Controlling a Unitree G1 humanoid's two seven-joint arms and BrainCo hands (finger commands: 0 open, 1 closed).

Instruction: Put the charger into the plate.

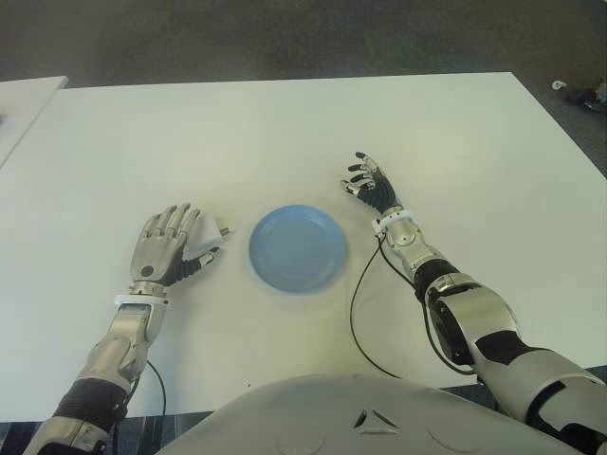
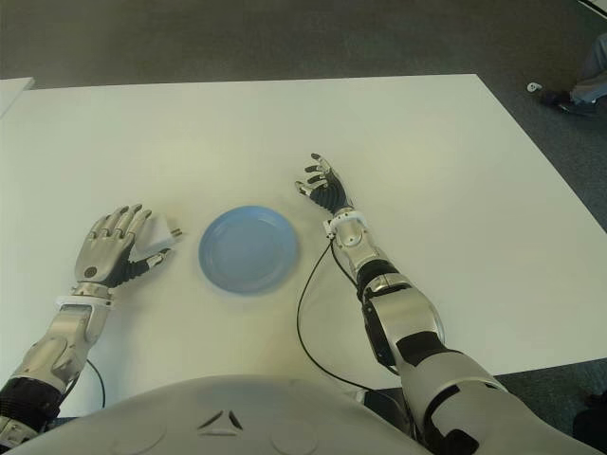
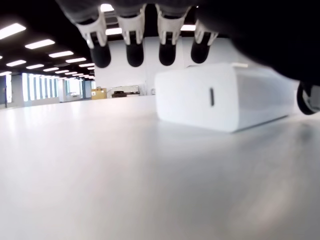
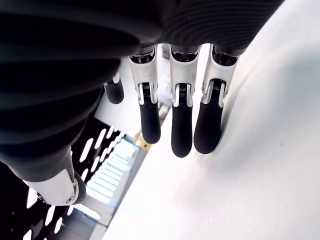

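Note:
The white charger (image 1: 208,240) lies on the white table (image 1: 285,133), just left of the blue plate (image 1: 297,248), its metal prongs pointing toward the plate. My left hand (image 1: 167,243) hovers over the charger's left side, fingers stretched forward and thumb beside it. In the left wrist view the charger (image 3: 225,97) sits flat on the table under the straight fingertips (image 3: 134,52), which are not closed around it. My right hand (image 1: 368,185) shows to the right of the plate, palm facing left, with relaxed fingers (image 4: 181,125) holding nothing. The plate has nothing on it.
A black cable (image 1: 354,322) loops along the table from my right forearm toward the near edge. A second white table's corner (image 1: 19,104) shows at far left. A person's shoe (image 2: 555,95) is on the floor past the table's far right corner.

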